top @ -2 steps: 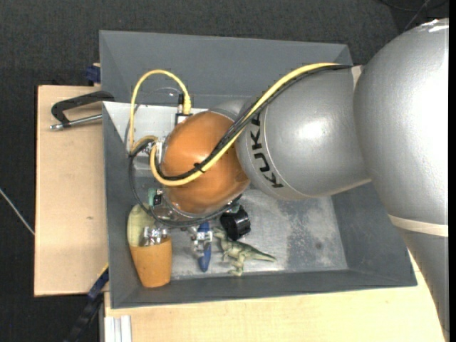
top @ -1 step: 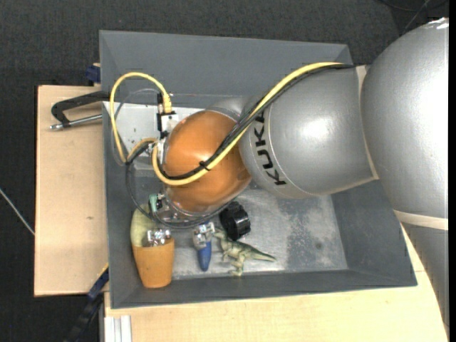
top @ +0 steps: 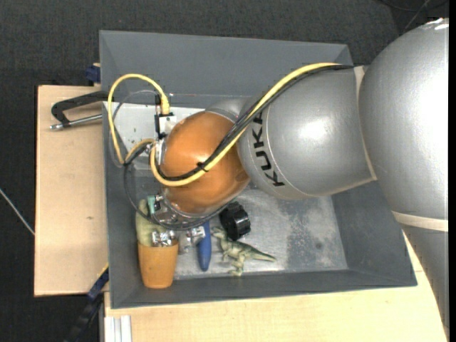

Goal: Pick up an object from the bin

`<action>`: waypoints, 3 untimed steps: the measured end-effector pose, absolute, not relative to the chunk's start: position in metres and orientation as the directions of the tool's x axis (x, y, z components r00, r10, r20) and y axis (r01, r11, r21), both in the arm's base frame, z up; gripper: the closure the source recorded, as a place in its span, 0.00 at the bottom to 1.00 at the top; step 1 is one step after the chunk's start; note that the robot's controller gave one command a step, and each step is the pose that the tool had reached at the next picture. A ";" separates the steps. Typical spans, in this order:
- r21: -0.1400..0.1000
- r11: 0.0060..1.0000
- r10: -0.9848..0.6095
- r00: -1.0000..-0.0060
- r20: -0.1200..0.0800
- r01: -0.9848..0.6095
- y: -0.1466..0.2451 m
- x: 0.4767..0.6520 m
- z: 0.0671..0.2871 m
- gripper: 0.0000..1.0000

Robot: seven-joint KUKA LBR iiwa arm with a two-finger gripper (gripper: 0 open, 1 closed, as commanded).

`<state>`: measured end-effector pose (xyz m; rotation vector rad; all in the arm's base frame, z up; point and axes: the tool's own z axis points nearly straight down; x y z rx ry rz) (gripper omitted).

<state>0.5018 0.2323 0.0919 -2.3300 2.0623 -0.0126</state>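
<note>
Arm low over an orange cup

Grey metal arm [top: 313, 134] and its orange domed wrist cover [top: 203, 166] mask most of the jaws; whether they stand open or shut, or hold anything, I cannot tell. Just below the cover's left edge lies 1 orange plastic cup [top: 158, 266]. It is probably light, stiff and slick, so it is best gripped across its rim.

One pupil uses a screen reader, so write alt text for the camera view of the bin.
A grey robot arm with an orange wrist cover reaches into a grey metal bin, its jaws low beside an orange cup in the lower left corner. Right of the cup lie a small blue thing, a green toy dinosaur and a black cylinder.
</note>
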 end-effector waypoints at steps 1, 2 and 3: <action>-0.010 -0.118 -0.993 0.118 -0.006 -0.993 0.235 0.504 0.132 1.00; -0.006 -0.115 -0.993 0.115 -0.005 -0.993 0.236 0.505 0.152 1.00; -0.009 -0.112 -0.994 0.112 -0.005 -0.994 0.238 0.507 0.199 1.00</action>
